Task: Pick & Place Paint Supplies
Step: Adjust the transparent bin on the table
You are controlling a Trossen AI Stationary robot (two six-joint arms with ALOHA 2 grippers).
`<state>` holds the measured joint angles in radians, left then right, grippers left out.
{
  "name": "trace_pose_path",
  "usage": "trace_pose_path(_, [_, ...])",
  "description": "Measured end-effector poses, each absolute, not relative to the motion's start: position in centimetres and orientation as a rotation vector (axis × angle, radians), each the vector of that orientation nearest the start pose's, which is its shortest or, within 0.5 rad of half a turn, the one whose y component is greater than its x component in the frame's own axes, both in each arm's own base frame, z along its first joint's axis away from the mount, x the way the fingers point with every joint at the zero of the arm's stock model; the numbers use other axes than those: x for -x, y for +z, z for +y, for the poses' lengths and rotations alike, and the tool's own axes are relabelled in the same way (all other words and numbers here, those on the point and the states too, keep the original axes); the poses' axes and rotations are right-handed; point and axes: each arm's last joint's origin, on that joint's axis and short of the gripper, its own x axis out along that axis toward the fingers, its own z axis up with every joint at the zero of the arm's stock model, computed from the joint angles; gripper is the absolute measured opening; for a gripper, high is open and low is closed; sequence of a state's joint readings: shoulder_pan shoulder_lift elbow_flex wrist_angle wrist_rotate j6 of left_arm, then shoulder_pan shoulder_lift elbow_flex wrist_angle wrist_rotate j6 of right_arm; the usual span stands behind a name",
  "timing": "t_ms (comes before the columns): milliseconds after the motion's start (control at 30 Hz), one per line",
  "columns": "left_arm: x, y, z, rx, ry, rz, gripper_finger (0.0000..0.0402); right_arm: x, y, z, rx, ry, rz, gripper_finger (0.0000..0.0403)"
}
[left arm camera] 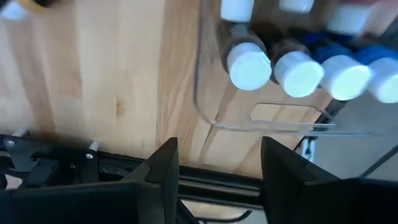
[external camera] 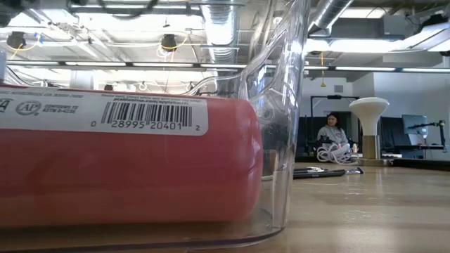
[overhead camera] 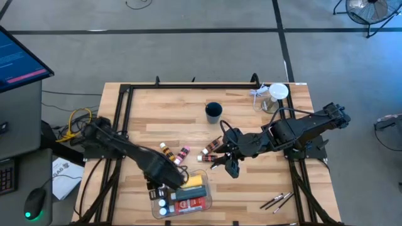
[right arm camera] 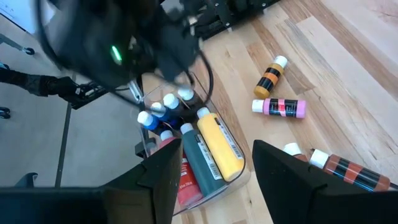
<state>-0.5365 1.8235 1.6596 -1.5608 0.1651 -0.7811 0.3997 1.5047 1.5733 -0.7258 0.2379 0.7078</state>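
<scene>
A clear bin (overhead camera: 202, 202) near the table's front edge holds a yellow bottle (right arm camera: 219, 147), a teal bottle (right arm camera: 200, 158), a red bottle (external camera: 126, 161) and several small white-capped bottles (left arm camera: 297, 72). My left gripper (left arm camera: 217, 168) hovers above the bin's left end, pointing down, open, with nothing between its fingers. My right gripper (right arm camera: 217, 180) hangs open and empty above the table, right of the bin. Loose on the wood lie an orange-banded bottle (right arm camera: 272, 74), a pink bottle (right arm camera: 280, 107) and brown bottles (right arm camera: 348, 172). Thin dark brushes (overhead camera: 276, 201) lie at the front right.
A dark cup (overhead camera: 213, 112) stands mid-table toward the far edge. A clear jar with a white lid (overhead camera: 277, 94) stands at the far right corner. A black frame rail (overhead camera: 188, 86) runs along the far and left edges. A person (external camera: 330, 133) sits in the room behind.
</scene>
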Motion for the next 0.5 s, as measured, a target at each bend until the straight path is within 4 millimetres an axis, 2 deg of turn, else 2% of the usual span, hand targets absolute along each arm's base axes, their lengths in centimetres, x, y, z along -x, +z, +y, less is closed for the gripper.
trace_pose_path(167, [-26.3, 32.4, -15.0, 0.305, 0.238, 1.492, 0.0139, -29.6, 38.4, 11.7, -0.462, -0.072, 0.655, 0.0188])
trace_pose_path(433, [-25.3, 38.9, -11.6, 0.381, 0.495, 0.717, 0.0125, -29.4, 38.0, 11.1, -0.425, -0.089, 0.713, 0.0188])
trace_pose_path(500, [-25.1, 40.0, -11.0, 0.383, 0.556, 0.575, 0.0122, -29.5, 37.9, 10.8, -0.429, -0.090, 0.730, 0.0188])
